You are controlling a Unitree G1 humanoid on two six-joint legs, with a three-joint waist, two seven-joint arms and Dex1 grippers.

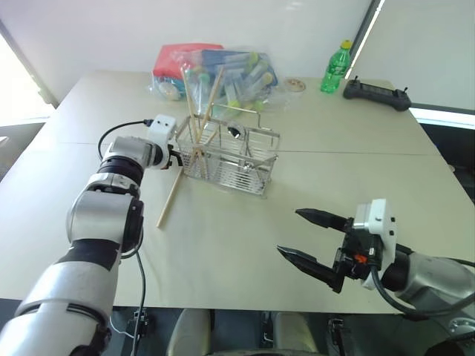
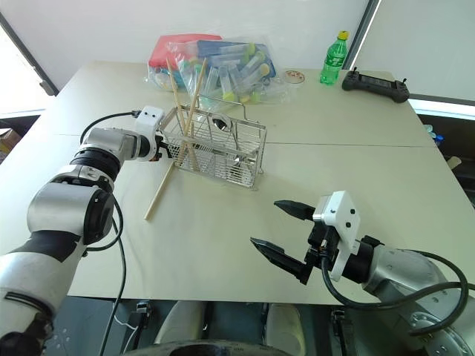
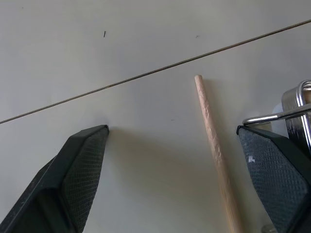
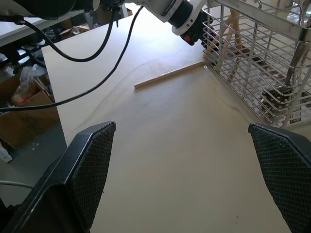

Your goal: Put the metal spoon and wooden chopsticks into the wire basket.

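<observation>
Left gripper (image 3: 172, 141) stands open astride one wooden chopstick (image 1: 170, 198) flat on the table (image 1: 245, 252) beside the wire basket (image 1: 230, 156); three chopsticks (image 1: 202, 104) lean inside; right gripper (image 1: 308, 235) hangs open, well apart.

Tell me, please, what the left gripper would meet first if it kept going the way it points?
Most likely the bare table; the left gripper angles down at it, open, with the loose chopstick lying between its fingers and the wire basket alongside.

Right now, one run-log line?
left gripper: open, straddling chopstick on table | wire basket: chopsticks, spoon inside | right gripper: open, idle
</observation>
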